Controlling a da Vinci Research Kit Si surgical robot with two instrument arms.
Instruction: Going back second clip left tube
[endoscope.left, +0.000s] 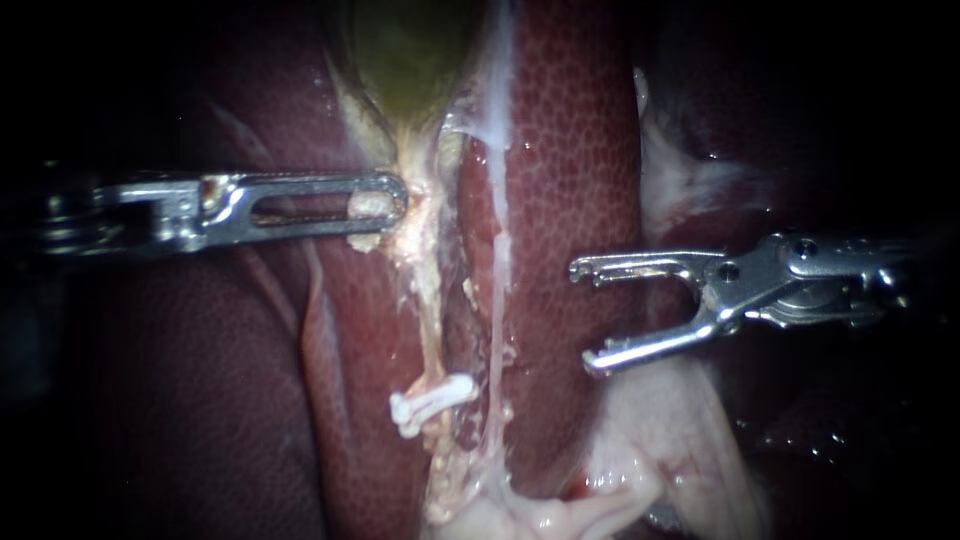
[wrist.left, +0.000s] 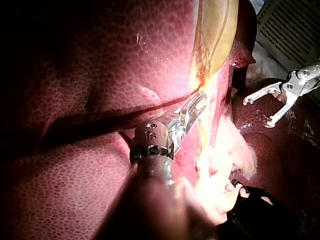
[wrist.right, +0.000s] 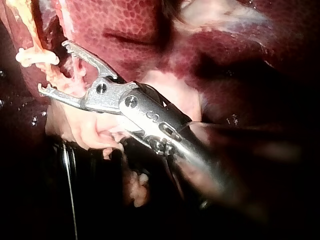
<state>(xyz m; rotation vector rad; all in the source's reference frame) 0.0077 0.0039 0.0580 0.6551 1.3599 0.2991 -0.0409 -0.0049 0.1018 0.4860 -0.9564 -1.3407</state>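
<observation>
A white clip sits across the pale left tube, low down. My left instrument comes in level, its slotted jaws shut on pale tissue at the neck of the greenish gallbladder. My right instrument hangs over the liver, to the right of both tubes. Its jaws are wide open, empty and touching nothing. The thin whitish right tube runs between it and the clip. In the right wrist view the open jaws of my right instrument stand just short of the clip.
Pale fatty tissue spreads below my right instrument. In the left wrist view, my left instrument holds tissue under the gallbladder, with my right instrument open farther off. A black block lies beside the tissue.
</observation>
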